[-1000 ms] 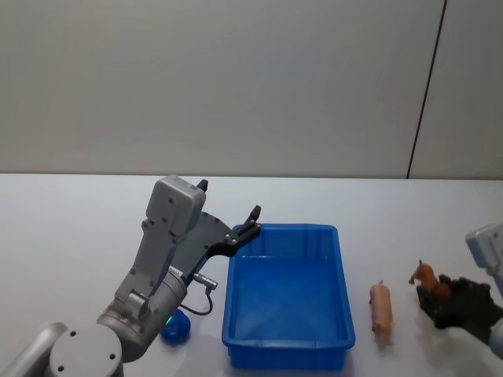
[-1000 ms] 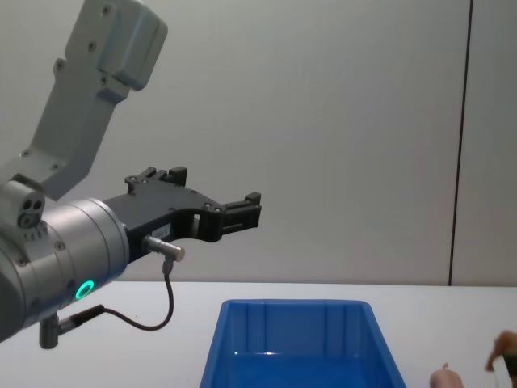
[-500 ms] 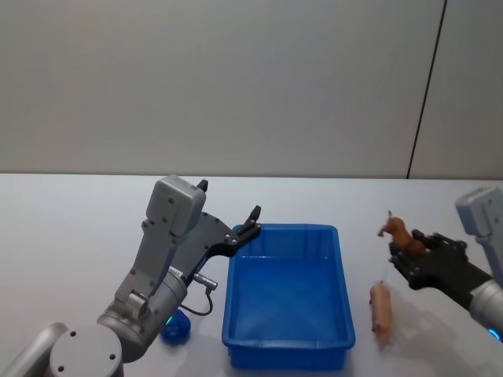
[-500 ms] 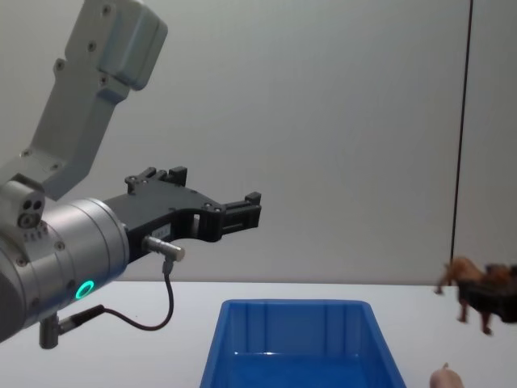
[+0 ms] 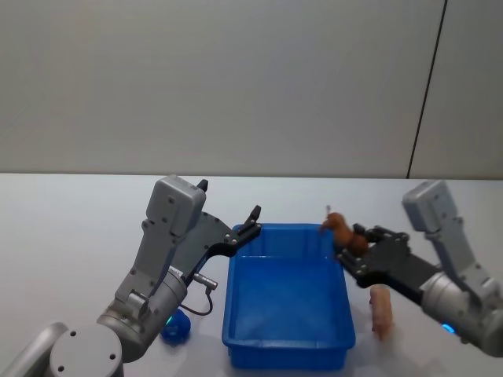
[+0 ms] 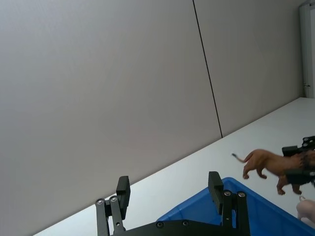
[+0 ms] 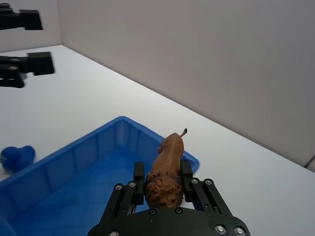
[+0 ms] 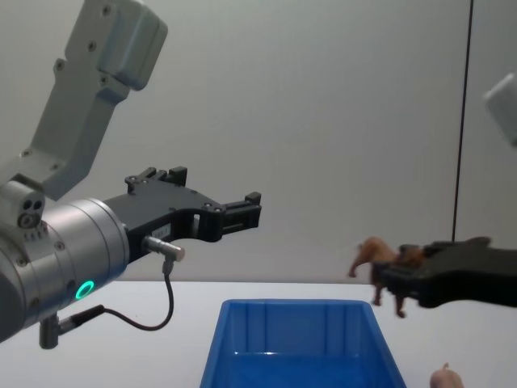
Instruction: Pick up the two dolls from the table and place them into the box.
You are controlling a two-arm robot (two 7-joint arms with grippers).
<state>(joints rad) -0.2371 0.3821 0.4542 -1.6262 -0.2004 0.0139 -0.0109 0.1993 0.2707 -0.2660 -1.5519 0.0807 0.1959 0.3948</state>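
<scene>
Box [image 5: 287,345]: one, blue floor showing. Dolls, two: brown doll [image 5: 339,228] gripped by right tool [image 5: 351,240] over Box far rim; pink doll [image 5: 381,310] on table [image 5: 78,236], right-edge side. Left tool [image 6: 168,184] spread.

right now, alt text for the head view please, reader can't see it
The right gripper holds the reddish-brown doll over the far right corner of the blue box. The pink doll lies on the white table right of the box, and the left gripper hangs open near the box's far left corner.
</scene>
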